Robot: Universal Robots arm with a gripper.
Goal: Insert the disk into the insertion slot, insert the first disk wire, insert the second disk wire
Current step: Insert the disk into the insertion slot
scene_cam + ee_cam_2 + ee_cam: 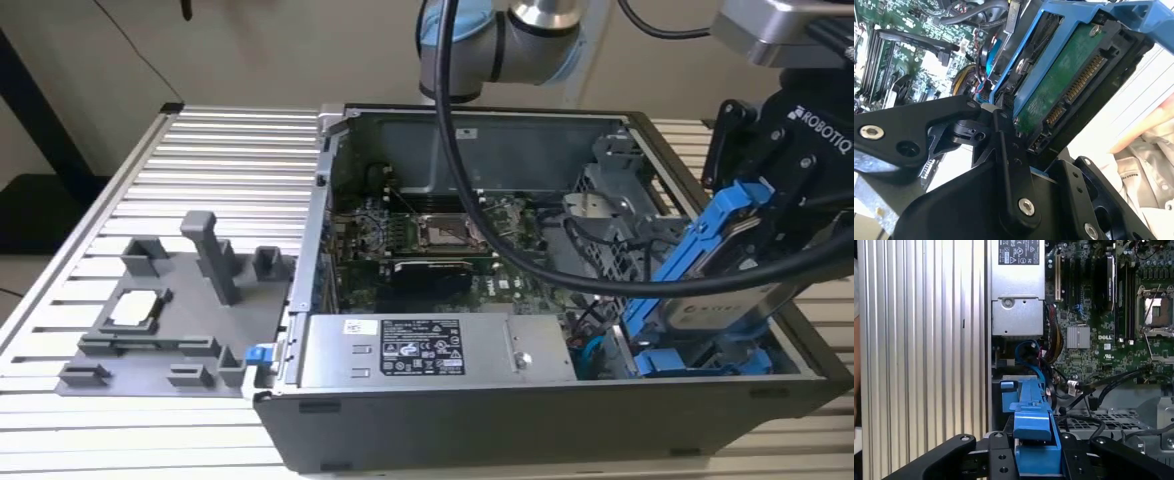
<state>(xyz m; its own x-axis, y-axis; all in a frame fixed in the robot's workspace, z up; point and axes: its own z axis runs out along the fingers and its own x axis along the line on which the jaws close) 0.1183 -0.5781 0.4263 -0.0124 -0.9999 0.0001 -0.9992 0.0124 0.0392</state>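
**One disk, held tilted over the case's corner**

We saw one disk [710, 300] clamped in the gripper [754, 195] — fingers closed on the upper end of its blue frame [1032, 432]. Its long axis ran steeply: the lower end sat inside the one open computer case [441, 440], at the near corner on the exterior view's right, and the top leaned toward that right edge. It had a silver body and a green underside board [1061, 87] with gold contacts.
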